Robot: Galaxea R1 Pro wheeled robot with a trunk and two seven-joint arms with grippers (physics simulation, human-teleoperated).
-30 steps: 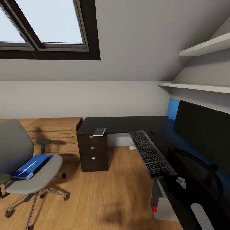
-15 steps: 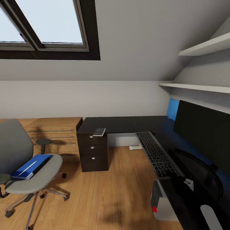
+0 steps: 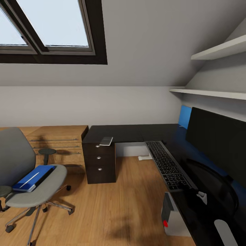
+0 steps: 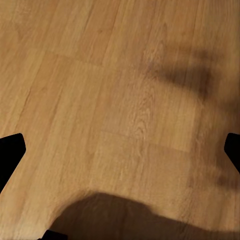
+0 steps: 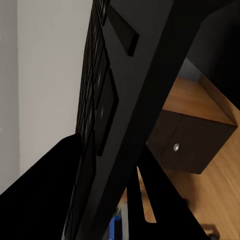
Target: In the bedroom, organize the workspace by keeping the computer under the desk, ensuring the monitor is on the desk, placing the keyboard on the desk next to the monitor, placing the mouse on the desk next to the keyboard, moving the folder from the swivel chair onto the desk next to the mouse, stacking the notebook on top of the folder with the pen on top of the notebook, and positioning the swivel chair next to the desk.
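Observation:
The black keyboard (image 3: pixel 169 164) lies along the front edge of the glossy black desk (image 3: pixel 126 132), in front of the wide black monitor (image 3: pixel 218 138). My right gripper (image 3: pixel 201 196) is shut on the keyboard's near end; in the right wrist view the keyboard (image 5: pixel 125 85) runs between the black fingers (image 5: pixel 45 195). The grey computer (image 3: pixel 172 215) stands under the desk. At the left, the swivel chair (image 3: pixel 41 191) carries the blue folder (image 3: pixel 34 177) with a white pen (image 3: pixel 29 180) on it. A pale notebook (image 3: pixel 106 140) lies on the desk corner. My left gripper (image 4: pixel 120 150) hangs open over the floor. I cannot pick out the mouse.
Black drawers (image 3: pixel 100 164) with silver knobs stand under the desk's corner. A low light-wood cabinet (image 3: pixel 58 140) runs along the back wall behind the chair. White shelves (image 3: pixel 212 92) jut out above the monitor. Open wooden floor (image 3: pixel 112 212) lies between chair and desk.
Since one second ago my right gripper has slid the keyboard to the right, further onto the desk. Over the last half second nothing has moved.

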